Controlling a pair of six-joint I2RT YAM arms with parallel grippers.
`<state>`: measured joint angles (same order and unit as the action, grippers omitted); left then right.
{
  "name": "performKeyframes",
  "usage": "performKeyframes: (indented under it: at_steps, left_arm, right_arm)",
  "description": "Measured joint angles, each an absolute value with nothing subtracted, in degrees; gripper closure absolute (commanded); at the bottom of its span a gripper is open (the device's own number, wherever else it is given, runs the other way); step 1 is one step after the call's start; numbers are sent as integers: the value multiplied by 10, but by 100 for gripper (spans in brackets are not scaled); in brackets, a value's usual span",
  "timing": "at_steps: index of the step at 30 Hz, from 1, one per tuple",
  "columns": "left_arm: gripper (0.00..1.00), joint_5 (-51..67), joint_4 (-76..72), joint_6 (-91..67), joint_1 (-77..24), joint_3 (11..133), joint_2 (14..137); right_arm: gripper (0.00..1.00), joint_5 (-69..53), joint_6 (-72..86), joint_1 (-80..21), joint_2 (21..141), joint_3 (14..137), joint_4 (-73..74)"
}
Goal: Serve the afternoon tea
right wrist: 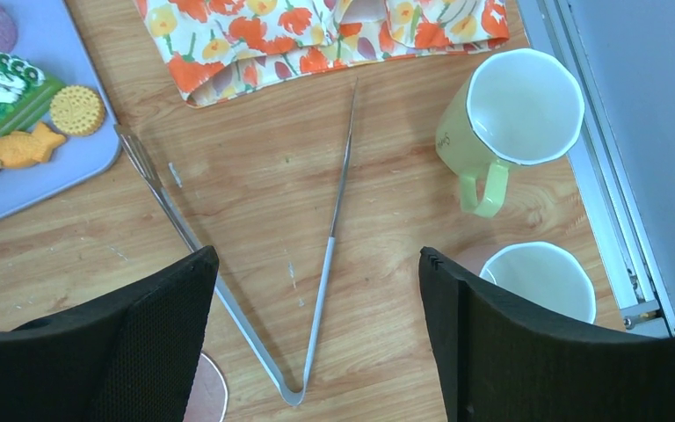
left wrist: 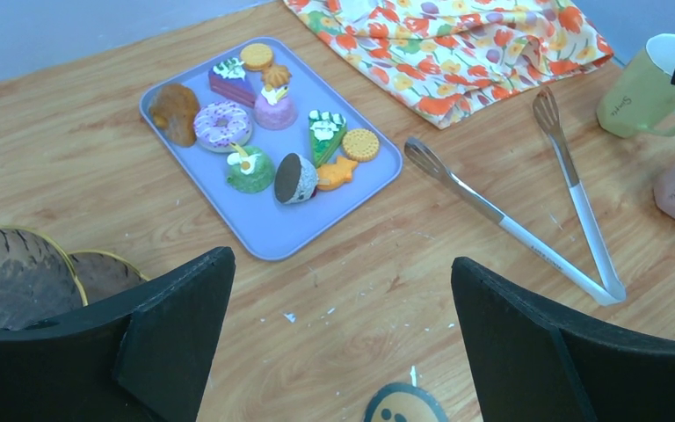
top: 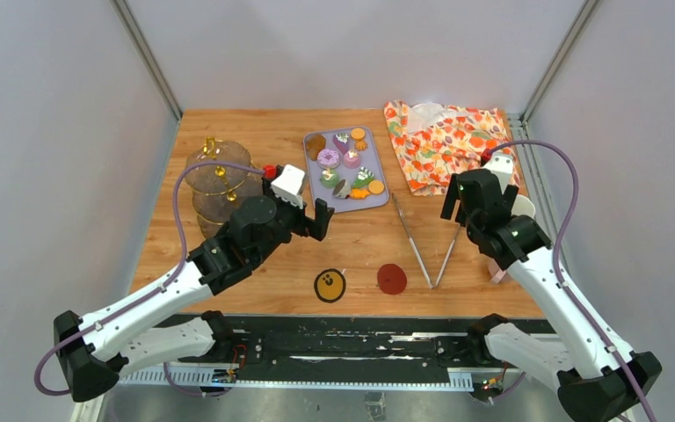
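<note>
Toy pastries lie on a lilac tray (top: 371,202) at the back middle: a purple donut (left wrist: 222,124), a green cake (left wrist: 249,169), an orange biscuit (left wrist: 360,144) and several more. The tiered glass stand (top: 215,180) with gold handle stands at the back left, beside my left arm. A green mug (right wrist: 510,123) and a pink mug (right wrist: 536,277) stand at the right edge. My left gripper (top: 312,224) is open and empty above bare wood just before the tray (left wrist: 272,229). My right gripper (top: 461,204) is open and empty above the tongs, left of the mugs.
Metal tongs (top: 422,242) lie open in a V between the arms, also in the right wrist view (right wrist: 330,237). A floral cloth (top: 444,145) lies at the back right. A yellow face coaster (top: 330,285) and a red coaster (top: 392,279) lie near the front edge.
</note>
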<state>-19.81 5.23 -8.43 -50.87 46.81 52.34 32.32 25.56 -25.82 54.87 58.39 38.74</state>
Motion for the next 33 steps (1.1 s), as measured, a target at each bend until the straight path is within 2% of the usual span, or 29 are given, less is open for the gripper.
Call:
performKeyframes:
  at_steps: [3,6,10,13,17,26,28,30,31,33]
  left_arm:
    - [2,-201,58,-94,-509,470,529]
    - [2,-211,84,-116,-509,488,551]
    - [2,-209,120,-134,-509,522,589]
    - [2,-194,138,-140,-509,534,609]
    - [2,-172,146,-143,-509,535,623]
    - [2,-156,154,-150,-509,535,632]
    - [2,-155,154,-151,-509,535,631]
    - [2,-155,154,-152,-509,535,628]
    - [2,-155,154,-153,-509,535,626]
    - [2,-155,154,-154,-509,535,622]
  right_arm:
    - [3,326,255,-258,537,556,377]
    - [4,312,268,-251,535,522,380]
    - [11,222,292,-178,537,469,385]
    - [23,176,305,-151,543,425,385]
    - [34,137,311,-149,572,396,375]
    - [63,115,313,-148,702,380,302]
    - [75,113,312,-148,722,371,284]
    - [93,107,310,-148,734,364,267]
    - [99,102,310,-148,738,360,259]
    - [99,99,307,-148,740,358,251]
